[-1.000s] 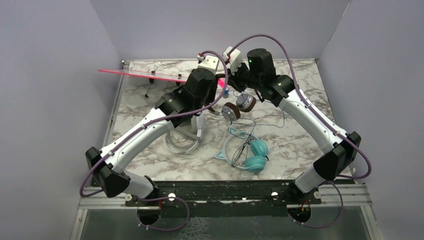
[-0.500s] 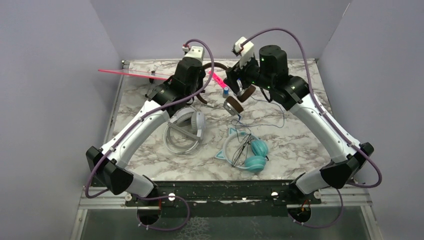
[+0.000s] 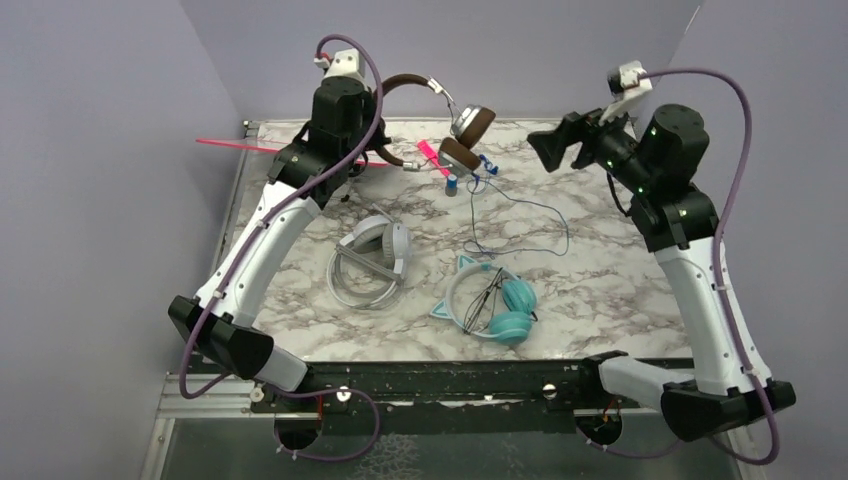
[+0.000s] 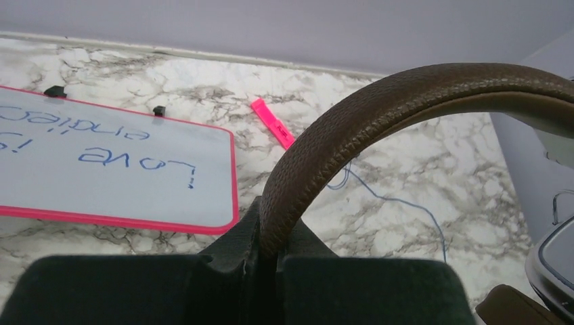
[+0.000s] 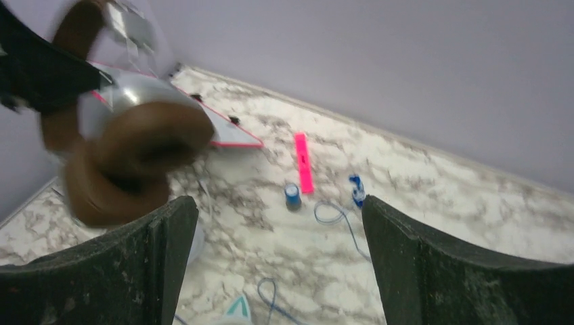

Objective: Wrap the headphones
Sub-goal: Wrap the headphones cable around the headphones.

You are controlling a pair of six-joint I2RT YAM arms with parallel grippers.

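**Marble table**: carries two of the three sets.

**Whiteboard**, pink-framed, far left: it appears upside down from my left wrist. The blue handwriting reads "Love", and the other words are cut off at the edge.

**White-grey headphones**: flat, left of centre.

**Teal cat-ear headphones**: flat, near the front. Any logo on either set is too small to read.

**Brown headphones**: held in the air above the table's far edge, with my left gripper clamped on the headband. The cups are blurred in my right wrist view.

**My right gripper**: fingers wide apart, holding nothing.

**Blue cord**: loops across the marble below the cups.

**Pink marker**: its black print is illegible.

**Blue cap**: just beside the marker.
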